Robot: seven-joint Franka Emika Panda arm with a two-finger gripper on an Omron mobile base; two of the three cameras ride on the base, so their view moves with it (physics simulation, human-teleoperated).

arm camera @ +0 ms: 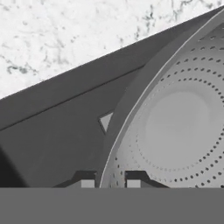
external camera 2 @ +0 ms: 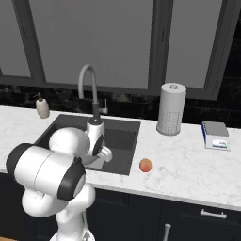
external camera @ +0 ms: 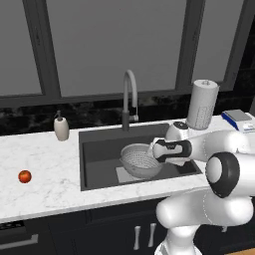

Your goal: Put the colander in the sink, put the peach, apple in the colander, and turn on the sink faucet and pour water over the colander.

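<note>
End effector [arm camera: 110, 183] is clamped on the colander's [external camera: 141, 160] rim, one finger on each side of it, holding the bowl tilted over the floor of the sink [external camera: 99, 159]. Apple [external camera: 25, 176] sits on the bench [external camera: 45, 164] out at nine o'clock; peach [external camera 2: 146, 165] waits at three o'clock, just beside the basin.

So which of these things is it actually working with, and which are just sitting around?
Part of the job:
- colander, held by its rim in the end effector over the sink
- apple
- peach
- sink faucet

Just lying about:
- soap dispenser
- paper towel roll
- small scale on the counter
</note>
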